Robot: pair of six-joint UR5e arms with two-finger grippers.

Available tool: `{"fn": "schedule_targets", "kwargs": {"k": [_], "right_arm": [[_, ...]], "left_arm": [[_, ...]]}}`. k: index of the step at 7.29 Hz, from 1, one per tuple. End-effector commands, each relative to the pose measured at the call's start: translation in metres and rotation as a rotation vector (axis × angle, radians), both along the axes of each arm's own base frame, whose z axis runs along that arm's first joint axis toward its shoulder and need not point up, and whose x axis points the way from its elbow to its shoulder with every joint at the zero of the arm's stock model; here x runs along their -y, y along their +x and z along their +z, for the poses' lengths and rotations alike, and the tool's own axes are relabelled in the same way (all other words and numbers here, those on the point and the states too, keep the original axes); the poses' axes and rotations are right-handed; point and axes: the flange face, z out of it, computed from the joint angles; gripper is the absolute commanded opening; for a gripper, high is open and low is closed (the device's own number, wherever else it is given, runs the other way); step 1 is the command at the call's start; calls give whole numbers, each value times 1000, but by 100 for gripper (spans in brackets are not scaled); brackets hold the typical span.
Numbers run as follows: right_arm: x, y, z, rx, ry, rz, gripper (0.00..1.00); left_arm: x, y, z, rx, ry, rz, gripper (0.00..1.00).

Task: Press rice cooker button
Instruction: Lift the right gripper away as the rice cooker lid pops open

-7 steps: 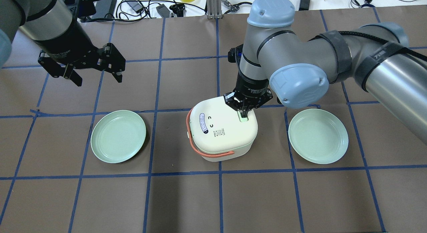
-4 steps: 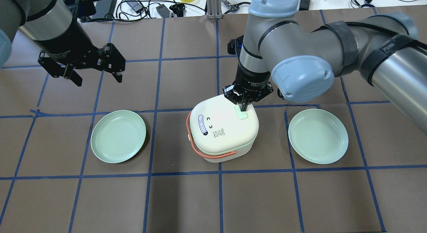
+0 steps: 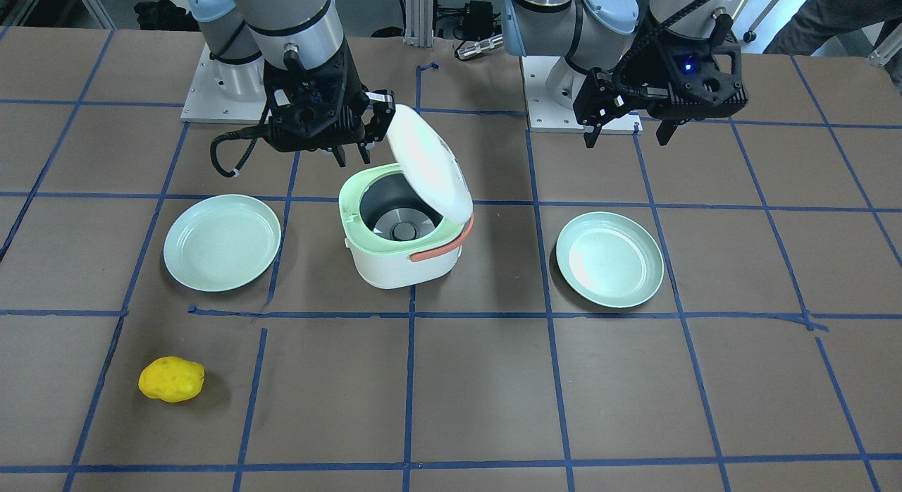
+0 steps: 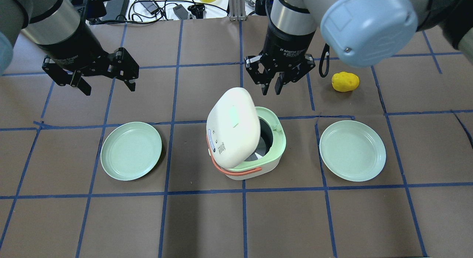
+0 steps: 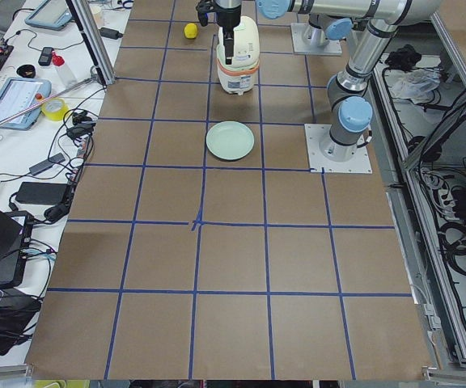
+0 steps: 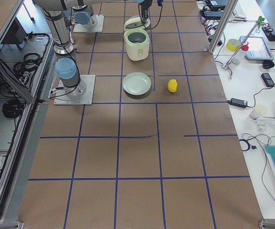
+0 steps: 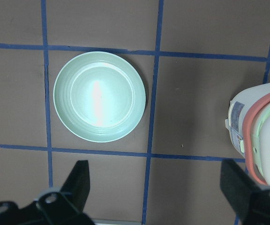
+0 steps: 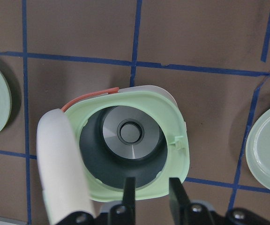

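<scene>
Two arms poised, both grippers aimed down and holding nothing.
The left gripper [image 4: 109,88] hangs at the far left, jaws spread wide. The right arm [image 4: 366,21] reaches in from the right to mid-scene, where the right gripper [image 4: 271,89] points straight down, its two fingers [image 8: 129,190] parallel with only a narrow gap between them.

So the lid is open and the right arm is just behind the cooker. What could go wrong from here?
1. The lid stands tilted, and the right end effector hangs close to its upper edge. A sideways or downward move might knock the lid shut or push the rice cooker across the table.
2. The yellow object lies near the right arm. A low retreat might sweep it away.
</scene>
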Motion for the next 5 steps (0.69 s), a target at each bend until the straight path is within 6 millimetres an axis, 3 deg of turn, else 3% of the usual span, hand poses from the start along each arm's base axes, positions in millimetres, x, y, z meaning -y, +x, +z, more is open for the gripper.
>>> {"fn": "schedule_targets", "kwargs": {"k": [1,5], "right_arm": [[14,-27,24,-44,-51,-48,100],[44,-116,24,-128,-58,-102,100]], "left_arm": [[0,0,0,0,0,0,100],[0,0,0,0,0,0,100]]}}
